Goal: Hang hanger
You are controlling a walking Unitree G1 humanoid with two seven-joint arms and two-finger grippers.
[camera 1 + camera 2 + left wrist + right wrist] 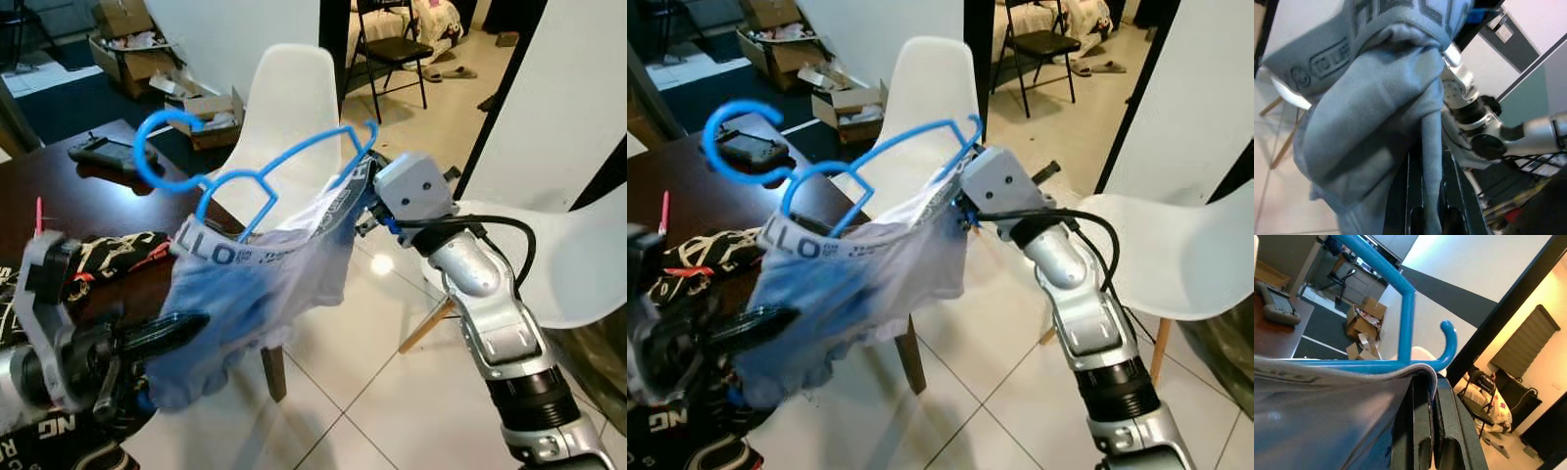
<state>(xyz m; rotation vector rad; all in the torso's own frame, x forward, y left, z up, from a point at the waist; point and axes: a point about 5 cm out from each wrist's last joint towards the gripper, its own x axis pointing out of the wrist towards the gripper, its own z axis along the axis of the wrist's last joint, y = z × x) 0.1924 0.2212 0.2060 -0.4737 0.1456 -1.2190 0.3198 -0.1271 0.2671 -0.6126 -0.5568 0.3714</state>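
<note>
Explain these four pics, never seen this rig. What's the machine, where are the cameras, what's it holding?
It is a humanoid robot with two silver arms, each ending in a two-fingered black claw. The two wide pictures come from a stereo camera on its head, looking forward and down. The two close ones come from cameras on the wrists, each looking along its own claw's fingers.

The right claw is shut near one end of a blue plastic hanger, pinching the waistband of a pair of light blue underpants draped over it. The left claw grips the hanging cloth lower down; the fabric wraps its fingers in the left wrist view.

To the robot's left is a dark wooden table with a black handheld controller and a black patterned cloth on it. Two white chairs stand on the tiled floor.
</note>
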